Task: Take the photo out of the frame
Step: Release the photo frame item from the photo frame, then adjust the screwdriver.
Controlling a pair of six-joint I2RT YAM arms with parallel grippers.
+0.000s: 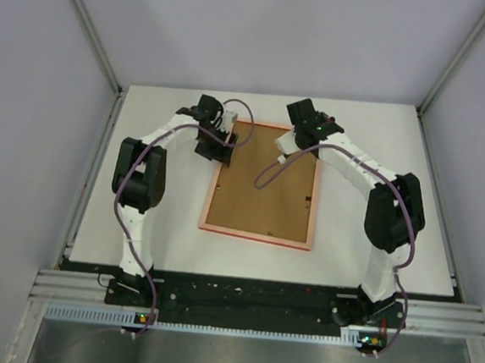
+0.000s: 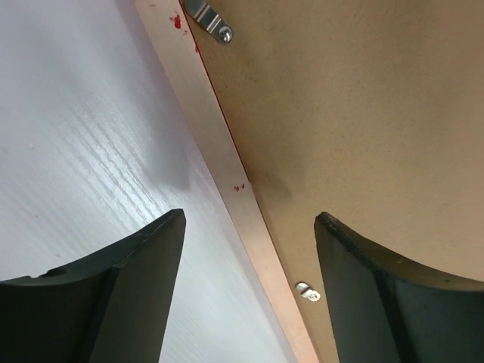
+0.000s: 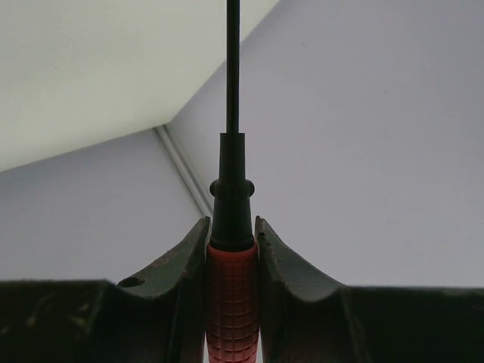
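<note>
The frame lies face down on the white table, showing its brown back and reddish rim. The photo is hidden beneath the brown backing. My left gripper hovers over the frame's upper left edge. It is open, one finger over the table and the other over the backing, with nothing between them. Two small metal tabs sit along the rim. My right gripper is at the frame's top right corner, tilted up toward the wall. It is shut on a red-handled screwdriver with a black shaft.
Grey enclosure walls surround the white table on three sides. The arms' bases sit on a black rail at the near edge.
</note>
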